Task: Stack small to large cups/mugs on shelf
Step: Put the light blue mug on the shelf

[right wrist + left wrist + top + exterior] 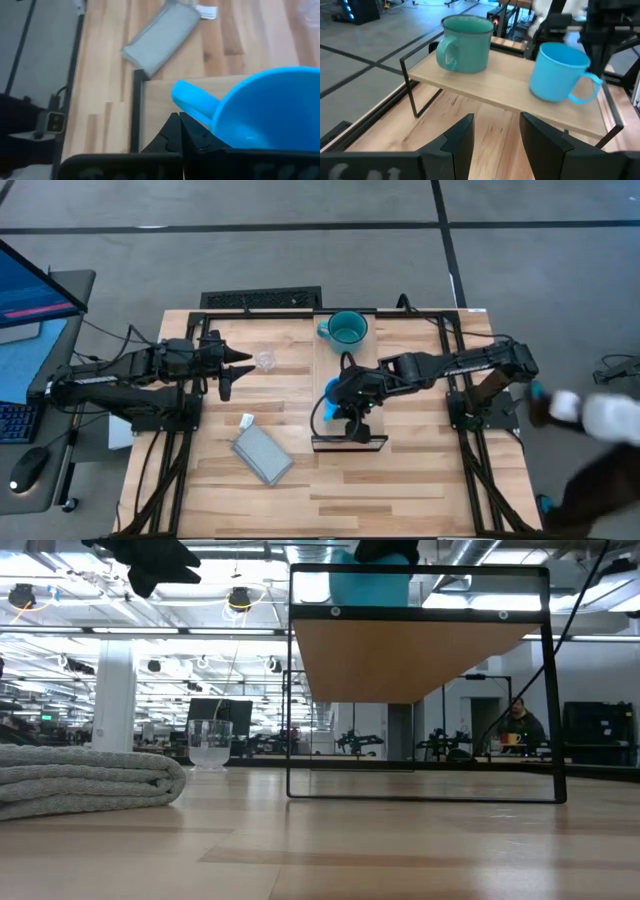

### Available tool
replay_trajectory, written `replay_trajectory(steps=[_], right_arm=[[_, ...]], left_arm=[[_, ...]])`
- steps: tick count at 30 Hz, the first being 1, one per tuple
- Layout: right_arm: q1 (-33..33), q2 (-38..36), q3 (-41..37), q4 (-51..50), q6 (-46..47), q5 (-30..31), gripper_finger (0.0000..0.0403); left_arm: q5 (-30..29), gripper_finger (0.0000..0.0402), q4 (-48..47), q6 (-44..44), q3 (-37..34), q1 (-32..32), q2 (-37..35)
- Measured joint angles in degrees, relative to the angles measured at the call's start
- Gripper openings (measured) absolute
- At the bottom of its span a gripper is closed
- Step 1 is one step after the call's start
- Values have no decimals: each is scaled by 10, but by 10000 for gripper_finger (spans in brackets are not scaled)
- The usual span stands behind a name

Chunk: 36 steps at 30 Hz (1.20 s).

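**Blue mug on the shelf, my right jaws shut beside it**

I am hovering my right gripper just over the shelf, fingers pressed fully together and holding nothing. The blue mug is sitting right under my wrist, its handle pointing toward the shelf's near end; from the left wrist view the blue mug is standing upright on the pale plank. Farther along the same plank, at the far end, the teal mug is standing upright too, well apart from the blue one.

My left gripper is hanging above the table to the left of the shelf, its fingers parted partway and empty. Just beside it the clear glass cup is resting on the tabletop. Nearer the front, the grey folded towel is lying flat on the planks.
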Motion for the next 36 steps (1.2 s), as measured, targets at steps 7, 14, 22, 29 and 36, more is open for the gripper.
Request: replay_trajectory(steps=[7, 14, 22, 29, 36], right_arm=[[-13, 0, 0, 12, 1, -2, 5], [-2, 0, 0, 41, 14, -3, 5], [0, 0, 0, 43, 14, 2, 5], [0, 0, 0, 65, 10, 20, 5], [0, 0, 0, 70, 1, 48, 4]], left_arm=[[0, 148, -6, 0, 0, 0, 0], [0, 148, -5, 0, 0, 0, 0], [0, 148, -5, 0, 0, 0, 0], [-1, 148, -5, -4, 0, 0, 0], [-1, 148, -5, -4, 0, 0, 0]])
